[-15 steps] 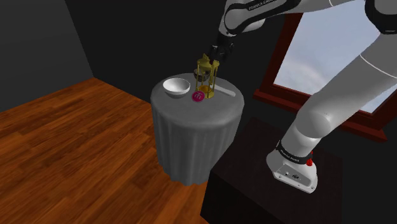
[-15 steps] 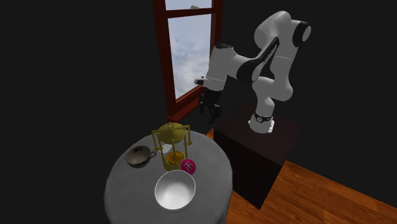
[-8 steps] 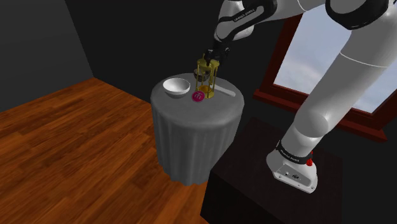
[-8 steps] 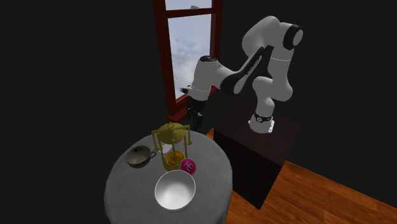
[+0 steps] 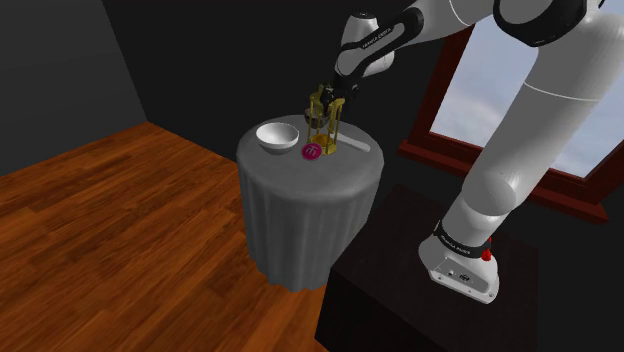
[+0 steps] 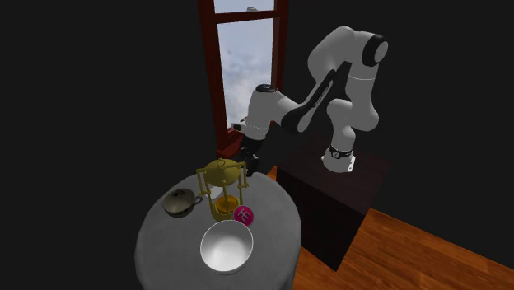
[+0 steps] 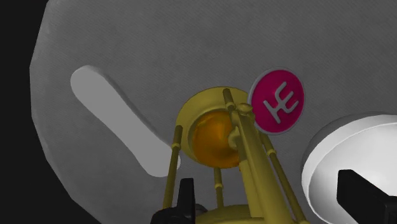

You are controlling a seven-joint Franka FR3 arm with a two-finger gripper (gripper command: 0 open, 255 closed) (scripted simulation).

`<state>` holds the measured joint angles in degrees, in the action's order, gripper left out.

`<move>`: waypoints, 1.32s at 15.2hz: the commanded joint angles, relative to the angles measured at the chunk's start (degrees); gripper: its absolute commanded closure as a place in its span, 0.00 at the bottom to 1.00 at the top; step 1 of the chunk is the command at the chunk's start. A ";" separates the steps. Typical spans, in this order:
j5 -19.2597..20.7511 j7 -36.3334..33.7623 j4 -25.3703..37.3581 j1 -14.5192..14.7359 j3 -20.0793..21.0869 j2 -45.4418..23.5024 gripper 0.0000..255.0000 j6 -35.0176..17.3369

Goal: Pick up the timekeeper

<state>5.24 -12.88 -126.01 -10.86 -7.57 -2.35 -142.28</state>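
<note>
Pincer (image 5: pixel 330 93) now beside the hourglass's top, spread, nothing gripped.
In the last second I moved it down and closer to the brass top. The fingers (image 7: pixel 185 194) stand apart with the frame beside them, apparently untouched. The hourglass stands upright on the round grey worktop (image 5: pixel 330 180). In the shoulder view, pink disc (image 5: pixel 311 151) by its base at 7 o'clock, white bowl (image 5: pixel 277 137) at 9. I'd judge we're not yet lined up to descend.

The bowl (image 5: pixel 277 137) and pink disc (image 5: pixel 311 151) crowd the hourglass (image 5: pixel 322 122).
</note>
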 commanded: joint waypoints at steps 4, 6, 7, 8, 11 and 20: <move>-0.05 0.15 -0.41 -0.09 -0.08 -0.38 1.00 -0.84; -0.05 0.13 -0.38 -0.08 -0.07 -0.39 1.00 -0.82; -0.05 0.14 -0.39 -0.09 -0.07 -0.38 1.00 -0.81; -0.05 0.13 -0.39 -0.09 -0.07 -0.38 1.00 -0.81; 0.04 -0.08 -0.51 -0.01 -0.01 -0.25 1.00 -0.79; 0.05 0.23 2.86 0.11 0.09 3.15 1.00 5.96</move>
<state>5.28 -12.67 -123.54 -10.77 -7.49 0.37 -137.04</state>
